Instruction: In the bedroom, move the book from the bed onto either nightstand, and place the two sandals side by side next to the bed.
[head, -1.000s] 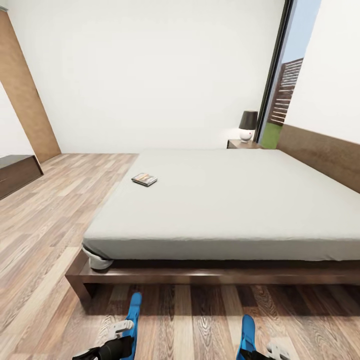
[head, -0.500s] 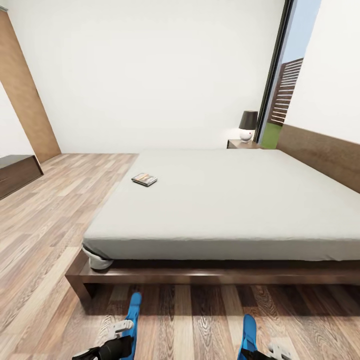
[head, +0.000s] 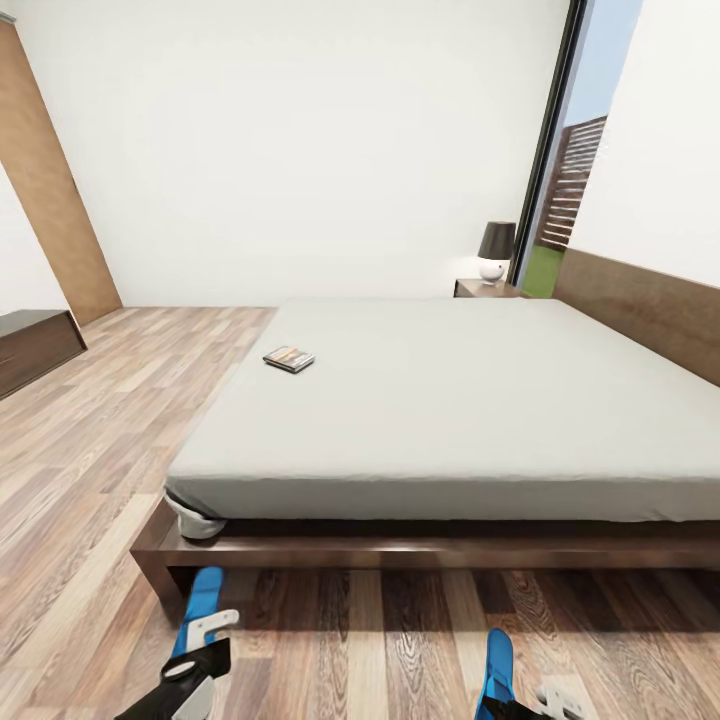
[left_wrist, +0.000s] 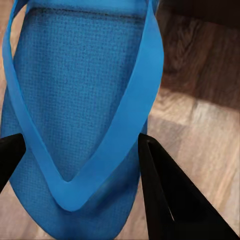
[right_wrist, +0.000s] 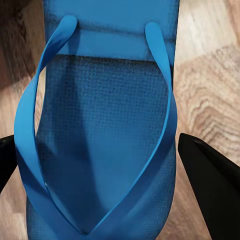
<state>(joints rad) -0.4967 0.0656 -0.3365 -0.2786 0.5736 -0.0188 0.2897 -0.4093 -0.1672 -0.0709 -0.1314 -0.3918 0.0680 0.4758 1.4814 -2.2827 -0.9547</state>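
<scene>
- I have a blue sandal at each gripper, low over the plank floor (head: 90, 450) at the near side of the bed (head: 450, 400).
- The left gripper (left_wrist: 80, 160) has its two dark fingers either side of the left sandal (left_wrist: 75, 90); from the wrist view I judge it clenched on the sole. In the head view this sandal (head: 200, 598) sits near the bed frame's corner.
- The right gripper (right_wrist: 95, 160) straddles the right sandal (right_wrist: 100, 125) the same way, and I read it as grasping too. In the head view that sandal (head: 497, 665) is well apart from the other.
- The book (head: 289, 358) lies flat on the mattress, near its left edge. The nightstand (head: 486, 289) with a lamp (head: 495, 250) stands beyond the bed, by the window.
- Risks, as I judge them: the sandals are thin and floppy, so a pinch at one end could let one sag, twist or slip out.
- Setting them down this far apart would not count as side by side; I need to bring them close and parallel.
- The left one is close to the frame and could catch on it or slide underneath.
</scene>
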